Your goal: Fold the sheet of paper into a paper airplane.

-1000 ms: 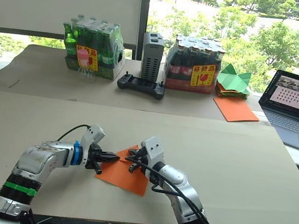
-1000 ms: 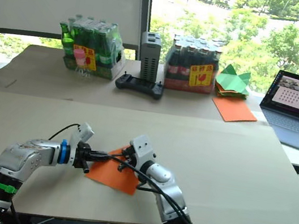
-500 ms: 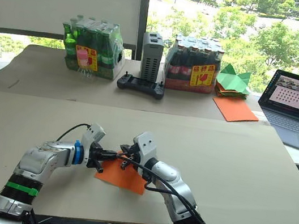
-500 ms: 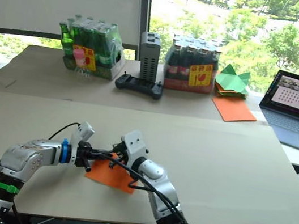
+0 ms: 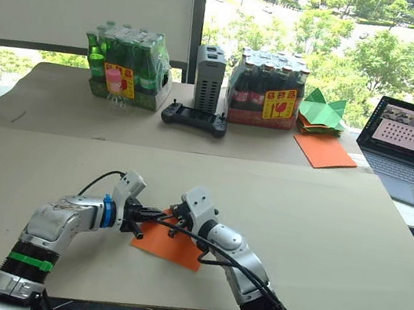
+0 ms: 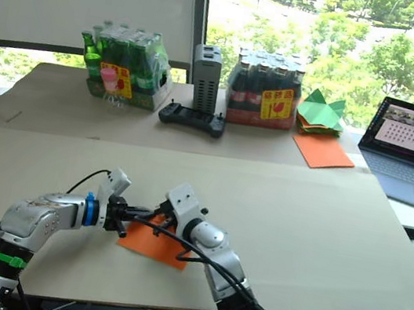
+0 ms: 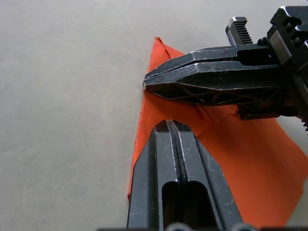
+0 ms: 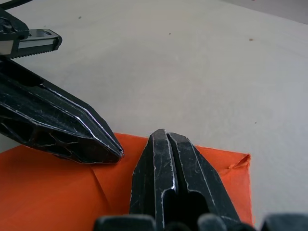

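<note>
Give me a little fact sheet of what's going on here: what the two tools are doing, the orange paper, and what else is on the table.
Left tool: shut, tip pressing on the sheet of paper
Right tool: shut, tip on the same sheet, close beside the left one
Paper: orange, lying flat near the table's front edge, creased, one corner slightly turned up
Table: covered in tan board
Far side: two packs of bottles, a black controller, green paper shapes, a bigger orange sheet, an open laptop
</note>
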You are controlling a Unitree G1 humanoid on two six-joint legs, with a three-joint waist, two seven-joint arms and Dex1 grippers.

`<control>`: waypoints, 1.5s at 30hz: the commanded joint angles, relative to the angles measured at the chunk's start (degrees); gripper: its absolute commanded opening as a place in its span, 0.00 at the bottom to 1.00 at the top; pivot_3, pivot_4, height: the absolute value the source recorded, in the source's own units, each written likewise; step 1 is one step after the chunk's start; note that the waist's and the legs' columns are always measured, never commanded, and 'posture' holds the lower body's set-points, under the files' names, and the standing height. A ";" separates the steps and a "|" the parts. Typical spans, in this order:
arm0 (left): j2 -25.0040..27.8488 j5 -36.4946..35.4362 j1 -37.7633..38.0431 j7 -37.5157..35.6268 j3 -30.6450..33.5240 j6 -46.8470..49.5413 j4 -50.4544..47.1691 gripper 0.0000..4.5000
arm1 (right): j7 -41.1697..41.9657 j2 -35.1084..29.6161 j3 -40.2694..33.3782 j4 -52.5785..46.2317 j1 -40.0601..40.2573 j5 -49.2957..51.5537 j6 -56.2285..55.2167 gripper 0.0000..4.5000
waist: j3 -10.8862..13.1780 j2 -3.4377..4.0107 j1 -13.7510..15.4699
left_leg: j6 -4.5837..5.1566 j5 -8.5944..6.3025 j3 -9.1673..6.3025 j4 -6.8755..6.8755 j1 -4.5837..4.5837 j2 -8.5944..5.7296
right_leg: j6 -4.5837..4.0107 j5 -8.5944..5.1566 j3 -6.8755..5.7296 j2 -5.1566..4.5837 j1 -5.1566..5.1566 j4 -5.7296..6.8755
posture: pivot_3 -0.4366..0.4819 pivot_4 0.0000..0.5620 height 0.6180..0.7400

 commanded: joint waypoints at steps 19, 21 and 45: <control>0.35 1.22 0.04 0.93 -0.99 1.32 0.05 0.01 | -4.60 -3.47 -2.58 0.71 0.42 -3.28 3.45 0.00 | -0.01 -0.01 0.27 | 0.00 0.00 0.00 0.00 0.03 -0.01 | 0.00 0.00 0.00 -0.01 0.05 -0.02 | 0.48 0.27 1.00; 0.33 1.22 -0.12 0.95 -0.97 1.37 0.16 0.01 | -5.24 -3.73 -2.72 1.18 0.29 -3.55 3.79 0.00 | -0.01 -0.01 0.28 | 0.00 0.00 0.00 0.00 0.03 -0.02 | 0.00 0.00 0.00 -0.01 0.05 -0.02 | 0.48 0.27 1.00; -0.75 1.05 -1.20 1.68 -1.14 1.63 0.25 0.01 | 1.22 -2.12 -0.68 -4.16 2.08 -0.10 1.25 0.00 | -0.02 -0.01 -0.17 | 0.00 0.00 0.01 -0.01 0.02 0.01 | 0.01 -0.01 0.00 0.01 0.03 -0.03 | 0.48 0.27 1.00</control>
